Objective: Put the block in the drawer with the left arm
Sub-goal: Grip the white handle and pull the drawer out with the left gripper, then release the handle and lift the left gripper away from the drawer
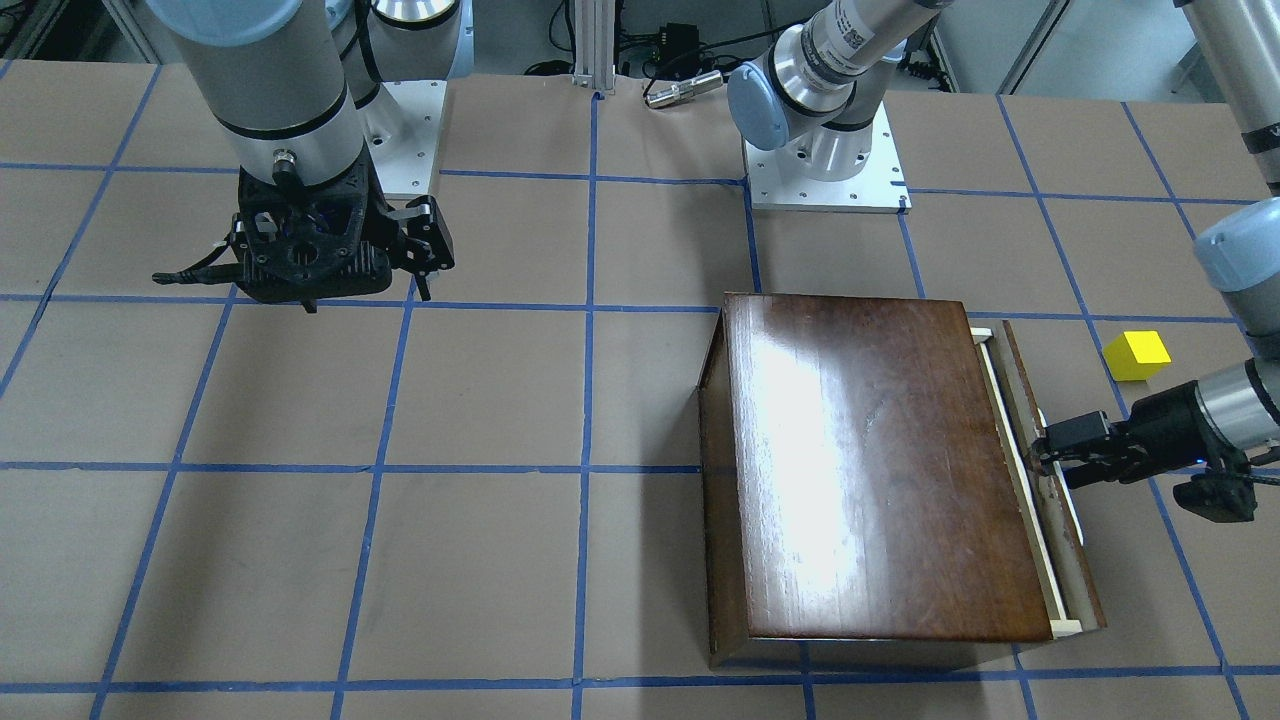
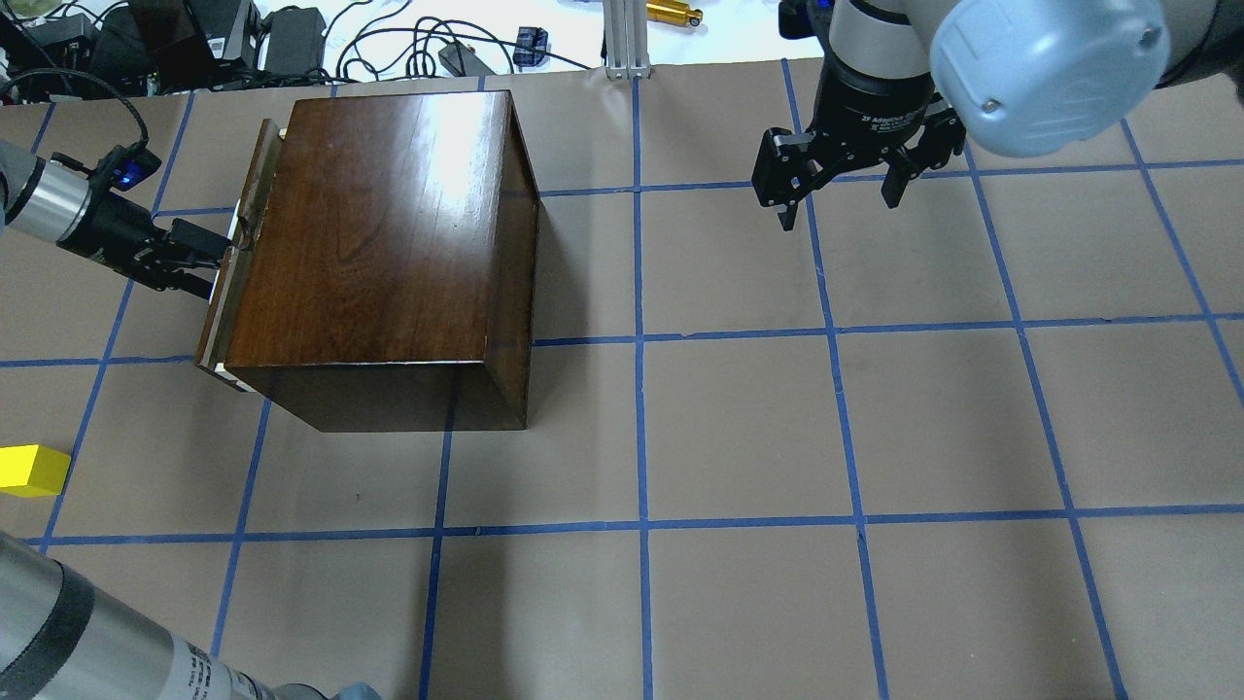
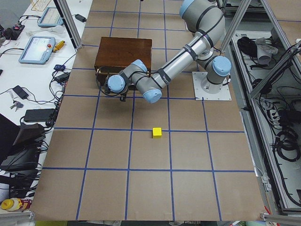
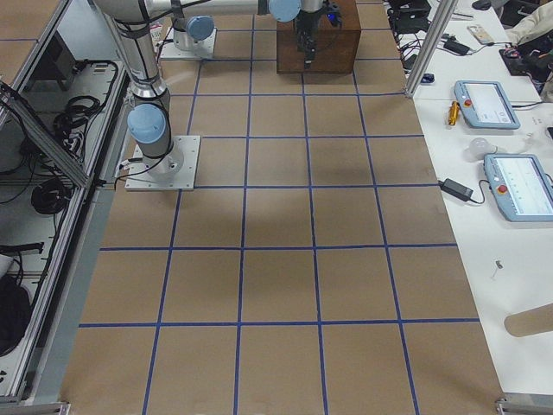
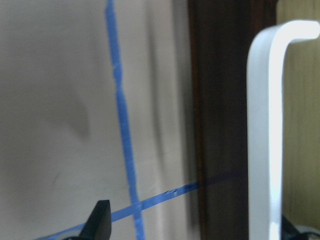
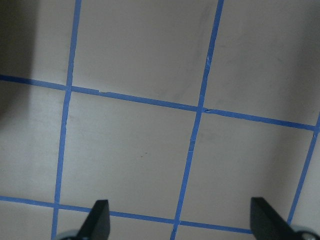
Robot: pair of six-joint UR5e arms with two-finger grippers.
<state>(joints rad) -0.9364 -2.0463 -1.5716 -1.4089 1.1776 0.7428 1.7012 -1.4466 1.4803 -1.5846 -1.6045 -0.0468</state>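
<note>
Seen from behind the robot, from the left: first the block [image 2: 34, 470], a small bright yellow cube w/ clean sharp edges. It lies flat on the brown table [image 2: 739, 437] at the far left, well apart from the cabinet, and no finger is near it.

Next is the left gripper [image 2: 209, 262], reaching sideways at the drawer [image 2: 251, 180]. Its fingers are spread and one is hooked behind the handle, pulling on it: in the wrist view the white handle [image 5: 262, 140] stands between the 2 tips, close to one and clear of the other. The drawer is out only a crack, so just a thin strip of pale wood shows beside the dark front panel.

Then comes the cabinet [image 2: 389, 233], glossy dark brown, w/ a big glare on top.

Far right, the right gripper [image 2: 836, 202] hangs above the table w/ fingers wide apart, holding nothing.

My judgement: the step in hand is opening the drawer, and the block part is not yet begun. The next move, I think, needs the hooked finger to keep pulling the handle straight out, away from the cabinet, until the tray is open from above. A skewed pull may drag the cabinet. After that the arm must go for the cube, which looks rigid and easy to pinch on 2 opposite faces
</note>
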